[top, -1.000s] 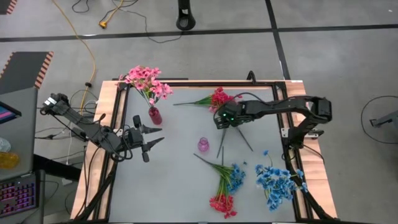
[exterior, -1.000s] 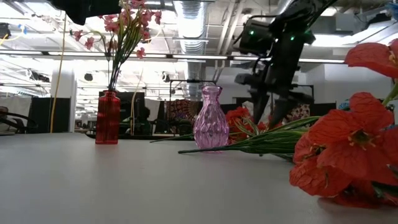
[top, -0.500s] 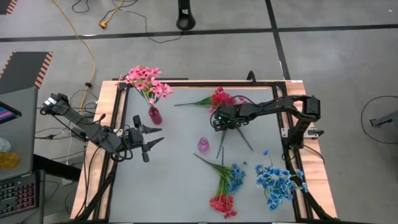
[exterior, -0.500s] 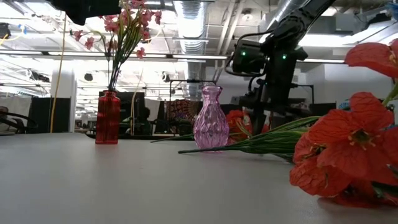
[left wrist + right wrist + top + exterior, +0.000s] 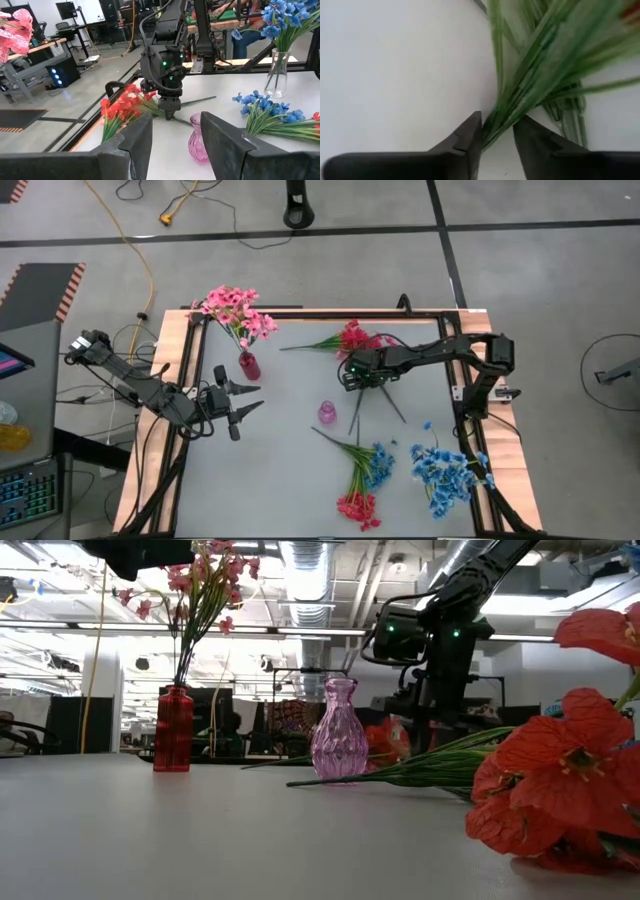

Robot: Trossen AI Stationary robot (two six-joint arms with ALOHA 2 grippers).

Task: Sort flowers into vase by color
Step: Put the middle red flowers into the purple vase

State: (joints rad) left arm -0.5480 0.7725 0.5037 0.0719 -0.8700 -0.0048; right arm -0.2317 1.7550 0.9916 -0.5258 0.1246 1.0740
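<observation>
Landmark: the pink glass vase [image 5: 327, 413] is standing near the middle of the table [image 5: 280, 480].
Nearest flowers: a mixed red and blue bunch [image 5: 362, 477] is lying on the near side of the pink glass vase, with a blue bunch [image 5: 443, 472] standing in a clear glass vase just beside it, farther from the vase.
Left gripper [image 5: 243, 400]: it is hovering well apart from the pink glass vase, fingers [image 5: 135, 145] partly open and holding nothing.
Red vase [image 5: 249, 366]: it is standing behind the pink glass vase on the left arm's side, holding the pink flowers [image 5: 232, 310].
Right gripper [image 5: 356, 381]: it is sitting just behind the pink glass vase, pointing down, its fingers [image 5: 470, 136] closing around the green stems [image 5: 530, 85], with a narrow gap showing between them.
Red flowers [image 5: 352, 340]: this bunch is lying on the table beyond the pink glass vase, its stems running under the right gripper.
</observation>
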